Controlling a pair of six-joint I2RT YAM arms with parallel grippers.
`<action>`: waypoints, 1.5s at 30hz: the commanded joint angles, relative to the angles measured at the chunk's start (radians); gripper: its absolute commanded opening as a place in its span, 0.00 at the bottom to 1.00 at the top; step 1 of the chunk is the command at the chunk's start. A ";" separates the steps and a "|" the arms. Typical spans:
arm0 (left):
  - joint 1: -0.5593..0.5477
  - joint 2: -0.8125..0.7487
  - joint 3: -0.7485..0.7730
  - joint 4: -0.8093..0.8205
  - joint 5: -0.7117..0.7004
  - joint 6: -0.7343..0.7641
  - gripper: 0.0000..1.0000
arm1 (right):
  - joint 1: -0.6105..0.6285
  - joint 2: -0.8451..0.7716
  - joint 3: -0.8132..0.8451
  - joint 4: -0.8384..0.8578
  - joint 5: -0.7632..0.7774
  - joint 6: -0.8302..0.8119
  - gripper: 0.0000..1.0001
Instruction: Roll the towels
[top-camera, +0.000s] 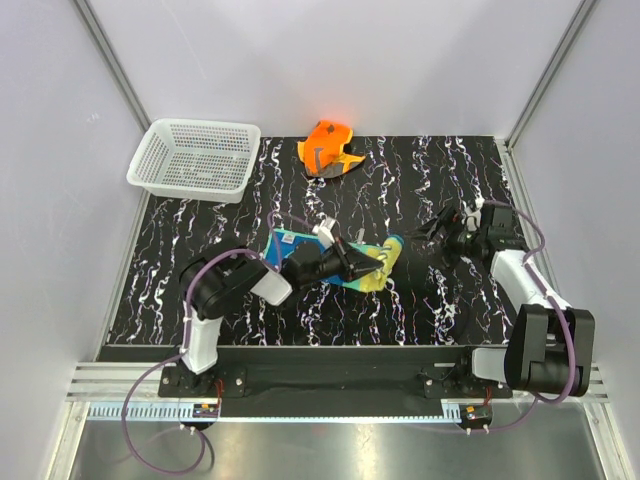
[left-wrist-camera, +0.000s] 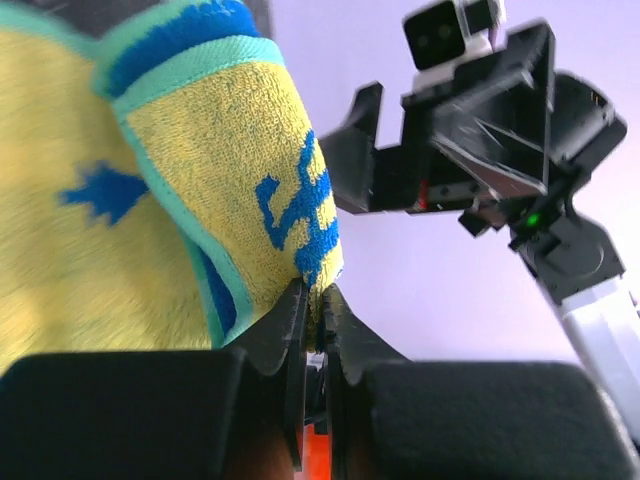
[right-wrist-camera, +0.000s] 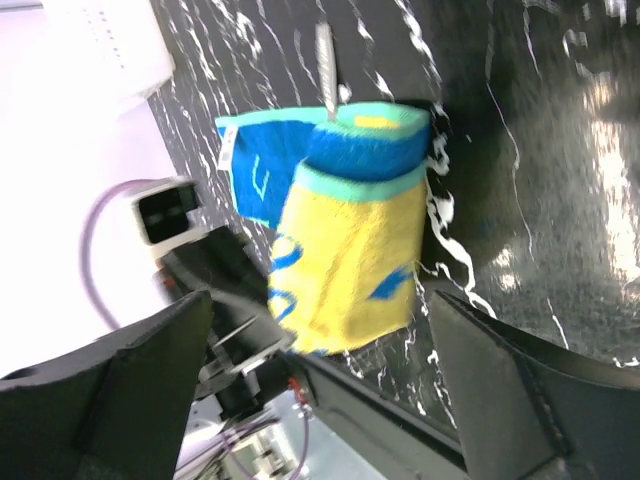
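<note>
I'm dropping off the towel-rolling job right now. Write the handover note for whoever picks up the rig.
Left gripper: shut on an edge of the yellow towel, holding that edge up off the table.
Right gripper: open, holding nothing, to the right of the yellow towel and apart from it.
Yellow towel: mid-table, teal-blue back showing, folded over on itself, not a finished roll.
Orange towel: crumpled at the far edge of the table, right of the white basket, no gripper near it.
Done: neither towel is fully rolled.
Left: finish rolling the yellow towel, then roll the orange one.
</note>
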 joint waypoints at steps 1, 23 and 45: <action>-0.005 0.043 -0.067 0.330 -0.078 -0.130 0.00 | 0.010 0.009 -0.045 0.101 -0.078 0.071 0.94; -0.191 0.144 -0.178 0.528 -0.439 -0.256 0.00 | 0.209 0.029 -0.145 0.080 0.117 0.046 0.85; -0.223 0.146 -0.271 0.529 -0.574 -0.406 0.00 | 0.372 0.138 -0.158 0.167 0.271 0.014 0.68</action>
